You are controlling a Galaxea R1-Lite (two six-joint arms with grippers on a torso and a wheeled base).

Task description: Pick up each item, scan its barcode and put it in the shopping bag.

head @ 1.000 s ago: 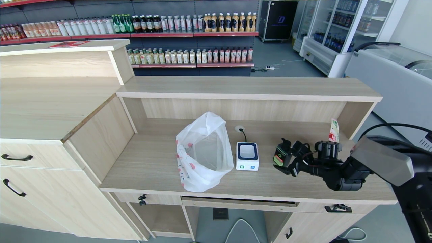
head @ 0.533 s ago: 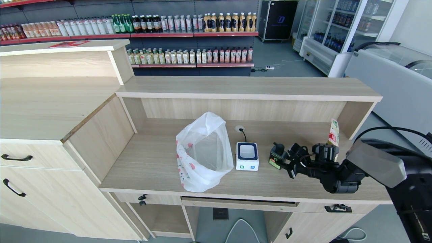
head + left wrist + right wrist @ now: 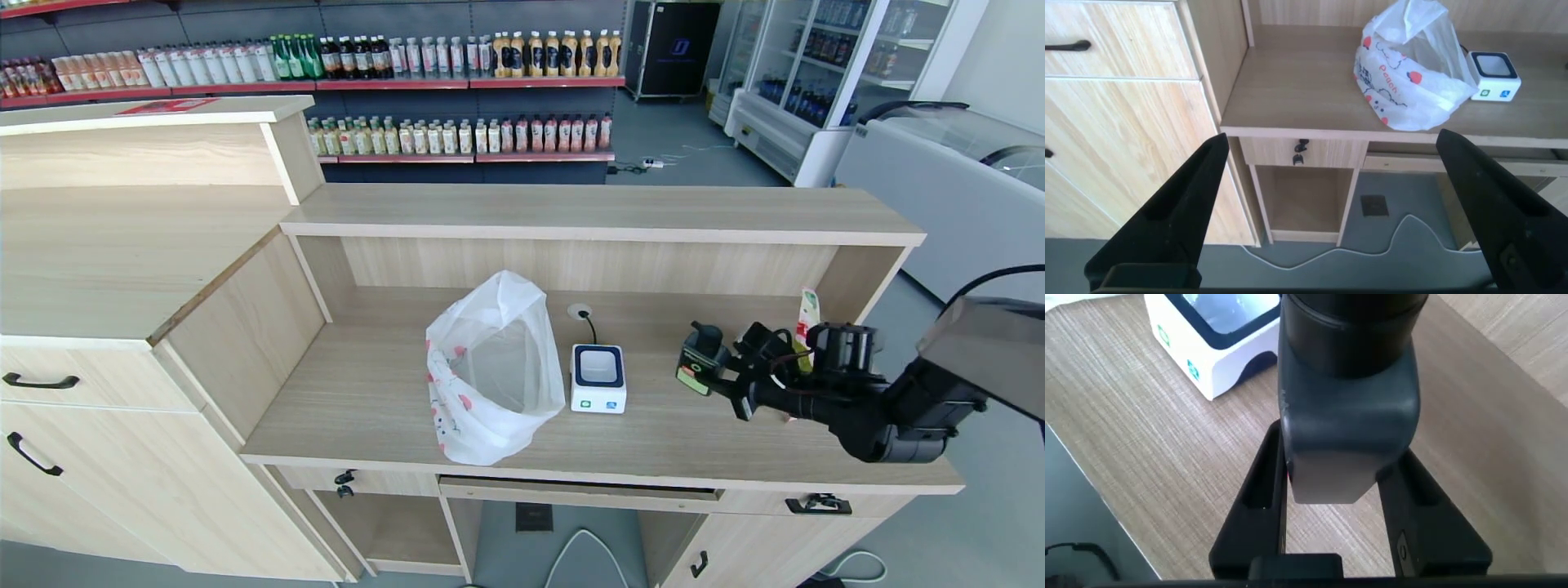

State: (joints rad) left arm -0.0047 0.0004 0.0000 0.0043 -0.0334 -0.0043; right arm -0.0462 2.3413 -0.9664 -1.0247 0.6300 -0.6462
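1. The right gripper [image 3: 712, 372] is over the right part of the light wooden worktop [image 3: 367, 392]. Its jaws are closed on a small dark grey bottle with a black round cap and a green label [image 3: 699, 363].
2. This bottle is to the right of the white square barcode scanner with a dark window [image 3: 598, 377], apart from it. In the right wrist view its dark body sits between the two black fingers, with the scanner farther off on the wood.
3. The white half-transparent plastic shopping bag with red prints [image 3: 490, 376] stands just beside the scanner, on the scanner's left side, and its mouth is open upward.
4. A tall narrow packet with red and green print [image 3: 808, 314] stands upright near the right side wall of the worktop, behind the right arm.
5. The left gripper [image 3: 1331, 143] is high, in front of the worktop's left front edge. Its jaws are wide apart and they hold nothing.
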